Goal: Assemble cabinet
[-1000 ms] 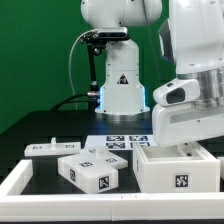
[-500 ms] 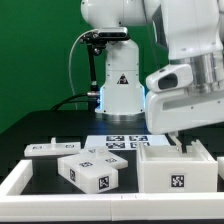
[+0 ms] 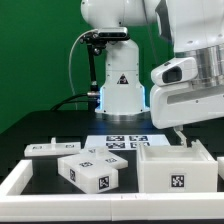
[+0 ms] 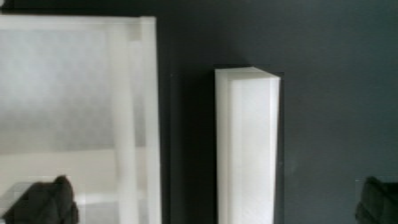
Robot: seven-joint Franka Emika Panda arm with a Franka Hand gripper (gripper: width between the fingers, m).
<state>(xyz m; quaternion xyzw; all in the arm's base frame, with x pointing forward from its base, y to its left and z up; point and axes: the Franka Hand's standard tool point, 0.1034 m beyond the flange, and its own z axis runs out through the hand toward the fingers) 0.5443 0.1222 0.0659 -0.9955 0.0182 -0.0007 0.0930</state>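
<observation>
The cabinet body (image 3: 177, 170), an open white box with a tag on its front, stands at the exterior view's right. My gripper (image 3: 184, 134) hangs just above its back rim, open and empty. In the wrist view, the gripper (image 4: 215, 203) has its dark fingertips (image 4: 50, 200) far apart. A narrow white wall of the body (image 4: 249, 140) and a broad white surface (image 4: 71, 110) lie below and between them. A smaller tagged white block (image 3: 91, 172) and a flat white tagged piece (image 3: 50, 148) lie at the exterior view's left.
The white robot base (image 3: 120, 85) with a triangle sticker stands at the back centre. The marker board (image 3: 117, 142) lies in front of it. A white raised border (image 3: 20, 182) runs along the front and left of the work area.
The gripper has risen from low over the cabinet body's back rim to a little above it. The body has turned and shifted slightly; the other parts have not moved.
</observation>
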